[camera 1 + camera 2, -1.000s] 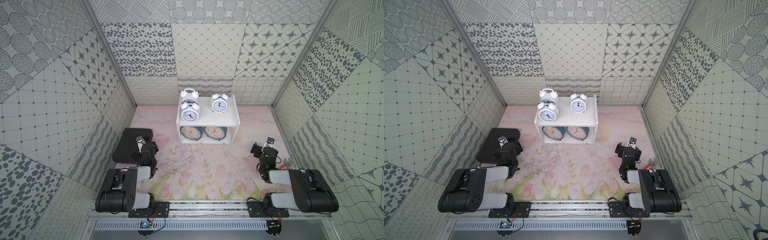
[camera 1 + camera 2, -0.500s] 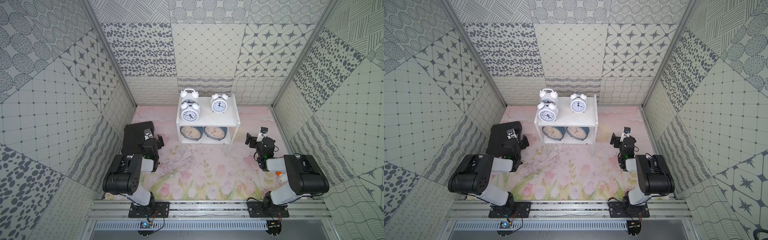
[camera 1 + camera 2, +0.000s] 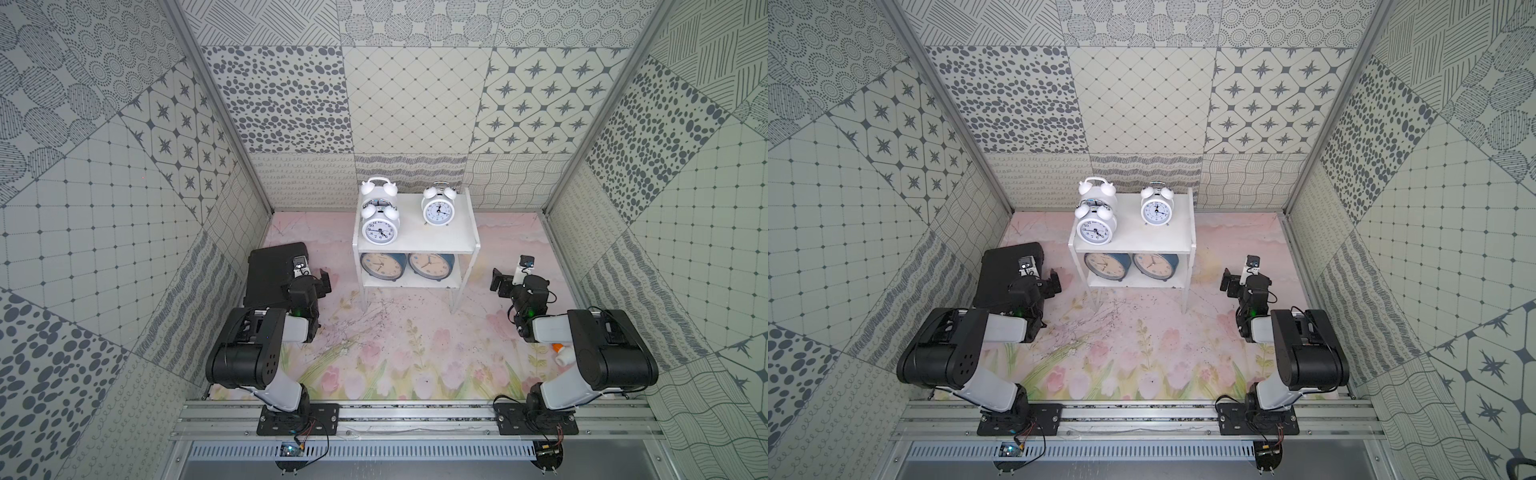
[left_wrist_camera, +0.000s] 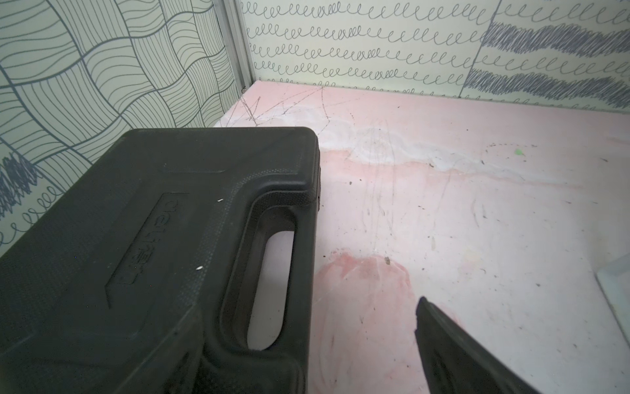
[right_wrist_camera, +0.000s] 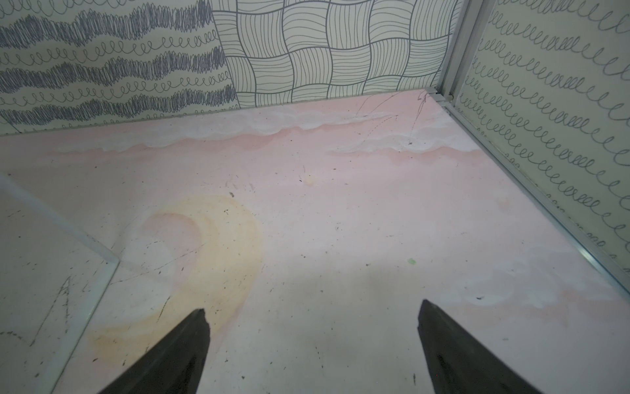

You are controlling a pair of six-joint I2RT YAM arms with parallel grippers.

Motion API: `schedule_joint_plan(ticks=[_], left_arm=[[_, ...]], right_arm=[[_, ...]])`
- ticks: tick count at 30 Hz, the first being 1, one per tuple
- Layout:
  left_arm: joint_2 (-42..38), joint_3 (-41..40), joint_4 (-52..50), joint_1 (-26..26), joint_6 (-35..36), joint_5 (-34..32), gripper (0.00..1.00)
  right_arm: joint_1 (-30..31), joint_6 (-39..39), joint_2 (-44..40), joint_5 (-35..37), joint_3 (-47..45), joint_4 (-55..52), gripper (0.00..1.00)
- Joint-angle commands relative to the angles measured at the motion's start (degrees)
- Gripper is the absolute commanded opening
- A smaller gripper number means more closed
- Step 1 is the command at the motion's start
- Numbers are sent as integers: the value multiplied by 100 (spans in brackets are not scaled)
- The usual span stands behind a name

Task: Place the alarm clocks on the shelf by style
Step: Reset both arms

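Observation:
The white two-tier shelf (image 3: 455,245) (image 3: 1177,241) stands at the back middle in both top views. Three white twin-bell alarm clocks sit on its top tier: one at the back left (image 3: 378,193), one in front of it (image 3: 379,227), one to the right (image 3: 437,209). Side by side on the lower tier are two blue-cased clocks (image 3: 382,266) (image 3: 430,266). My left gripper (image 3: 311,286) (image 4: 313,341) hangs open at the black case's edge, left of the shelf, holding nothing. My right gripper (image 3: 500,284) (image 5: 312,337) is open over bare mat, right of the shelf.
A flat black plastic case (image 3: 270,274) (image 4: 153,238) with a handle cutout lies by the left wall, under the left gripper. A small white and orange item (image 3: 561,353) lies beside the right arm. Patterned walls close in three sides. The shelf's side panel (image 5: 51,273) shows beside the right gripper.
Both arms have risen from a folded pose, elbows lifting. Each gripper has moved farther back and inward, level with the shelf. Both stayed open. The clocks have not moved.

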Motion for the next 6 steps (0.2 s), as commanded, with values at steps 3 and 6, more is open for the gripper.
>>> schedule_joint_plan(ticks=[3,6], left_arm=[[34,19,-64,-57,54,376,100],[28,23,-72,-59,58,394,100]], right_arm=[[86,-259,-40,-275,214,-156,99],[94,-262,-54,-275,188,-131,99]])
